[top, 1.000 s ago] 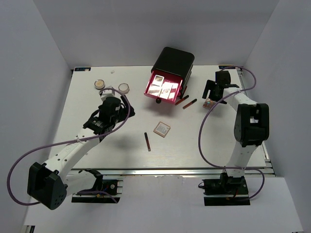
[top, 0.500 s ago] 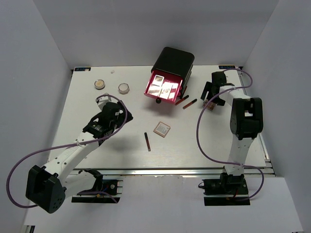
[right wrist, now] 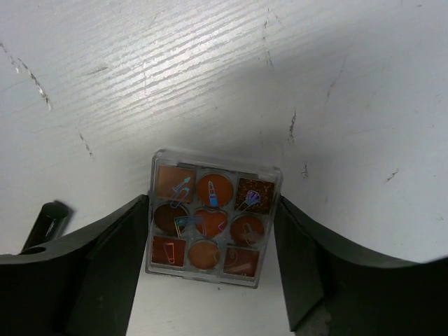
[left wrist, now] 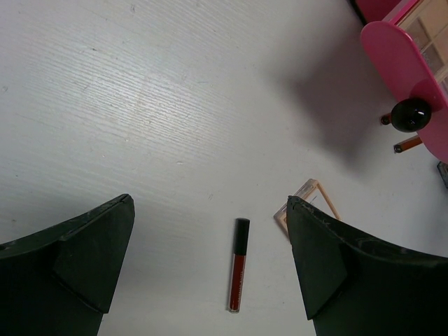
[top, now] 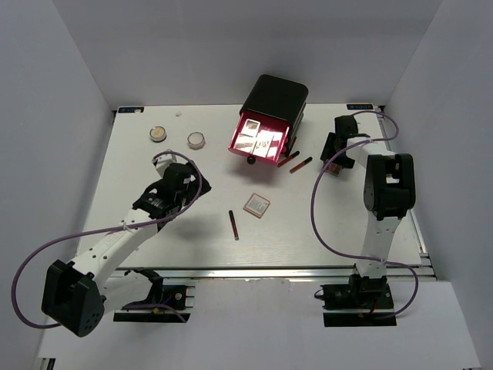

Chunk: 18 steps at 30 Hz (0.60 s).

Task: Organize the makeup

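Pick-up step, both arms.
L fingers stood apart over dark red stick, loose palette at its 2 o'clock; R fingers closing around 9-pan palette at 2 o'clock on bench. Next prob. needed lift & carry to open drawer at 12.

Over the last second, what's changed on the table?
The left gripper, open and empty, drew back from the compacts toward its base. The right gripper shifted over the palette, its fingers now bracketing it; whether it grips is unclear. Compacts, drawer box, sticks and centre palette stayed put.
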### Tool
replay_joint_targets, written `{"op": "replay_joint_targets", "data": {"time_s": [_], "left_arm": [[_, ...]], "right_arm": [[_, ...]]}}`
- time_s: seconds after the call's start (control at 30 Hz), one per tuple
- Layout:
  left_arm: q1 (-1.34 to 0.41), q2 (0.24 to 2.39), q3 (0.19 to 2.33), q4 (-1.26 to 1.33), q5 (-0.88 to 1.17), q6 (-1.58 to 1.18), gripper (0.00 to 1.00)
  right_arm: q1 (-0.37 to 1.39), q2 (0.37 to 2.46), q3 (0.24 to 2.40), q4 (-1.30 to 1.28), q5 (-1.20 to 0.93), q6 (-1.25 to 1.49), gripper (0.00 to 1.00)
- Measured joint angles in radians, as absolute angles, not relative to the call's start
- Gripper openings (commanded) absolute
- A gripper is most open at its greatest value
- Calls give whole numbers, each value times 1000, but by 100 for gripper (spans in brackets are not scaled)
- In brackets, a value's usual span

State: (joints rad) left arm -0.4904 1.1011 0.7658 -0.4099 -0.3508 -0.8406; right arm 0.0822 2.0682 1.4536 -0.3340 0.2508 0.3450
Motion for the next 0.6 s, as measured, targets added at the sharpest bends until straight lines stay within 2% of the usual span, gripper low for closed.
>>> {"op": "replay_joint_targets", "data": {"time_s": [0.17, 0.37, 0.47, 0.6], "left_arm": [[-490, 1090, 754, -403, -345, -847, 98], [-490, 1037, 714, -375, -339, -846, 98], [-490, 1003, 700, -366, -340, -843, 98], [-490, 962, 685, -352, -340, -838, 98]], "right_arm": [[74, 2063, 1441, -310, 220, 320, 40], [65, 2022, 1407, -309, 134, 274, 20], [65, 1961, 1392, -318, 69, 245, 14], [79, 1810, 1391, -311, -31, 191, 11]]}}
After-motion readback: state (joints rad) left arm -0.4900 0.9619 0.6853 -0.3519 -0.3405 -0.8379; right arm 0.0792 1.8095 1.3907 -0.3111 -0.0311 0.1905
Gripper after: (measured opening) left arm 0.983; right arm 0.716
